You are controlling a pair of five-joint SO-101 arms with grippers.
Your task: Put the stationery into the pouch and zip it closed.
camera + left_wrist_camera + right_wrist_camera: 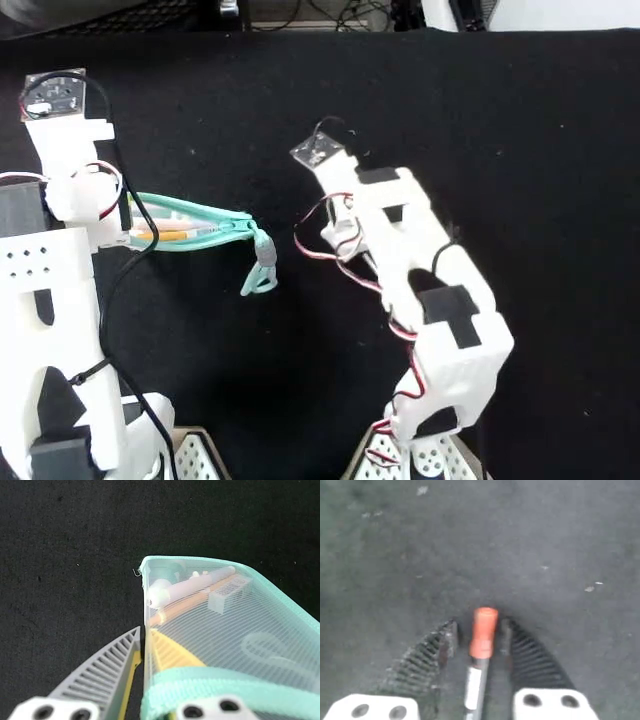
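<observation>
Left hand [145, 632]: near the left edge of the black cloth worktop [520, 120], closed on one end of the translucent mesh pouch with mint-green trim [200, 225], a grey finger outside the mesh and a yellow one showing through it.
Pouch: held edge-up, reaching from the left edge towards the worktop's middle. Its two green rims stand apart by the hand and meet at the other end, where a mint-green zip loop [262, 272] hangs.
Inside the pouch: an orange pencil [200, 597] beside a white stick-shaped item [195, 582].
Right hand [479, 627]: farther out, around the worktop's middle, fingers parted.
Pen with an orange-red cap [483, 640]: lies lengthwise between those fingers, with a gap on each side of the cap.
Writing: a white band on the pen's barrel, too blurred to read.
</observation>
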